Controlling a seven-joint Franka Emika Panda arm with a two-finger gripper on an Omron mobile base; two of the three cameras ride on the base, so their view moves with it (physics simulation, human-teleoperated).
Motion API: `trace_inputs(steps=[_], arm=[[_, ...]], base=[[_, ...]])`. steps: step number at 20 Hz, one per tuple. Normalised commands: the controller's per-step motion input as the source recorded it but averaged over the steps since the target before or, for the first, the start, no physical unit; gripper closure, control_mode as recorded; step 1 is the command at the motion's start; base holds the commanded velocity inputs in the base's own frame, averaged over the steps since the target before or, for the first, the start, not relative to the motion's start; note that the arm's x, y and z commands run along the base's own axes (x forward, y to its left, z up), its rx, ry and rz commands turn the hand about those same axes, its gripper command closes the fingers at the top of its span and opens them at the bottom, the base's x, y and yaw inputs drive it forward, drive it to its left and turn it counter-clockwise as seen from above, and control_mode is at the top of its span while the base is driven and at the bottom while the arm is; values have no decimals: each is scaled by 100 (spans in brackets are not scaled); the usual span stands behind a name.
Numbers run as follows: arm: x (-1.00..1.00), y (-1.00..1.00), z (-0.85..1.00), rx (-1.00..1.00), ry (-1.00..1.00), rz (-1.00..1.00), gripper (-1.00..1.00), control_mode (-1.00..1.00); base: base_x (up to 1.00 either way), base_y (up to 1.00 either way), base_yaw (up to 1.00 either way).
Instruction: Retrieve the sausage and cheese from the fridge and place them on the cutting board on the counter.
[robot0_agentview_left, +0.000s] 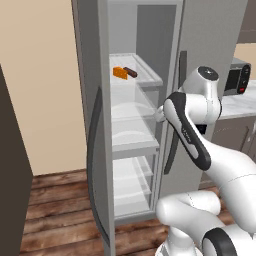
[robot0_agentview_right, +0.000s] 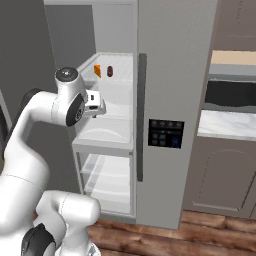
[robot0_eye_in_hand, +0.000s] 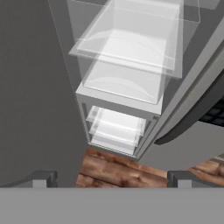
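Tall grey double-door fridge (robot0_agentview_left: 200, 30), left door swung open, white shelves exposed. Small bright orange cheese wedge (robot0_agentview_left: 119, 72) and slim dark reddish-brown sausage cylinder (robot0_agentview_left: 130, 72) side by side on upper shelf, near 11 o'clock of white arm. End effector (robot0_eye_in_hand: 112, 178) spread wide, empty, aimed down at lower shelves and wood floor. Step in hand: reaching toward fridge. Next: raise wrist toward upper shelf, centre fingers over one item, close. Nothing yet moved to bench.

Base views flank the open fridge (robot0_agentview_left: 131, 125); hand view looks down.
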Motion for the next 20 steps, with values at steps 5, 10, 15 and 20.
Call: trace_inputs(steps=[5,10,15,20], arm=[[0,0,0,0,0,0,-100,100],[0,0,0,0,0,0,-100,100],[0,0,0,0,0,0,-100,100],[0,0,0,0,0,0,-100,100]], base=[[0,0,0],[0,0,0],[0,0,0],[43,10,-2]])
